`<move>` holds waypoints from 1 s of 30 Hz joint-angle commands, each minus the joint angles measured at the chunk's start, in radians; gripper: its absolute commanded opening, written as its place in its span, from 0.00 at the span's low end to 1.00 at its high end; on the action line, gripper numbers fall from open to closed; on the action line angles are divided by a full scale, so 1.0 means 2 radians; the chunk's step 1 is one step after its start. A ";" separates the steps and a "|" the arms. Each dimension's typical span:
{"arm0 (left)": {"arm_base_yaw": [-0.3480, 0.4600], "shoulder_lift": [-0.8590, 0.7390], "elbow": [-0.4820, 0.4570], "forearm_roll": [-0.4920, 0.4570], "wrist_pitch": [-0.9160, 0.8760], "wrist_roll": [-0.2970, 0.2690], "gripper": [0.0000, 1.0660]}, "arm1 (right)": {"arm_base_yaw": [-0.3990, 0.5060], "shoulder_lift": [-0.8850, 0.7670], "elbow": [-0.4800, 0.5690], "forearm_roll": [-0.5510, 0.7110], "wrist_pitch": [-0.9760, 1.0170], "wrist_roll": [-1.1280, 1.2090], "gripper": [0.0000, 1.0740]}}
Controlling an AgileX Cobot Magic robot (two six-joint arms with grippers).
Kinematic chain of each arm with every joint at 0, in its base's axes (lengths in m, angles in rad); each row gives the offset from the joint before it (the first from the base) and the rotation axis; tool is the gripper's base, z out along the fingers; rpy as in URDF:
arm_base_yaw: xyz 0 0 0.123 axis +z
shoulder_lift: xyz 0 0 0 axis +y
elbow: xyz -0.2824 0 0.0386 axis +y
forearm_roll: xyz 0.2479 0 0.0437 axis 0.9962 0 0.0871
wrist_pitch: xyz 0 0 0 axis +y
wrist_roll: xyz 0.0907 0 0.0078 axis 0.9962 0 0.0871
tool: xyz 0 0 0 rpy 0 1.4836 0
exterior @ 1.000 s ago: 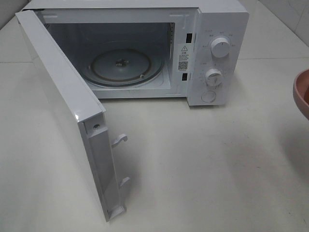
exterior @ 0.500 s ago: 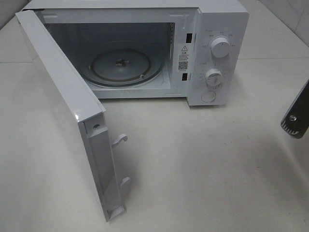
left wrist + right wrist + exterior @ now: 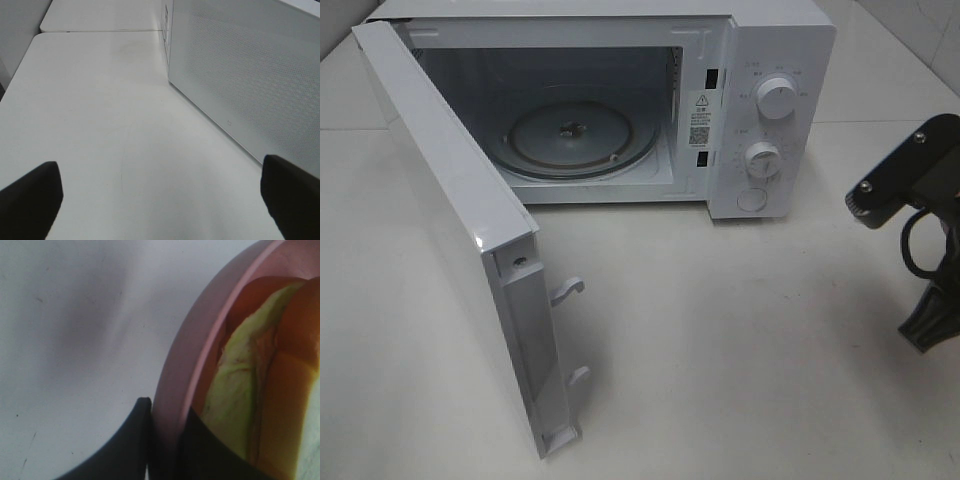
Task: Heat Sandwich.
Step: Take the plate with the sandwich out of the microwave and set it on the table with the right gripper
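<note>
While the microwave [image 3: 610, 110] is sitting with its door [image 3: 460, 230] swung wide and the glass turntable [image 3: 582, 138] bare, the right arm is coming further into the high view at 3 o'clock than half a second ago — the pink rim seen there a second ago is now out of that frame. Right gripper [image 3: 165, 440] is clamping the pink plate [image 3: 200, 355] by its rim, one finger on each side; the sandwich [image 3: 260, 385] is riding on that plate, filling showing. Left gripper [image 3: 160, 195] is hanging spread wide, holding nothing, beside the door's outer face. My read: the carry toward the cavity is starting — insertion not yet done.
</note>
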 commanded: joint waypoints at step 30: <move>0.000 -0.013 0.002 -0.002 0.000 -0.001 0.95 | -0.084 0.149 -0.104 -0.016 0.018 0.084 0.02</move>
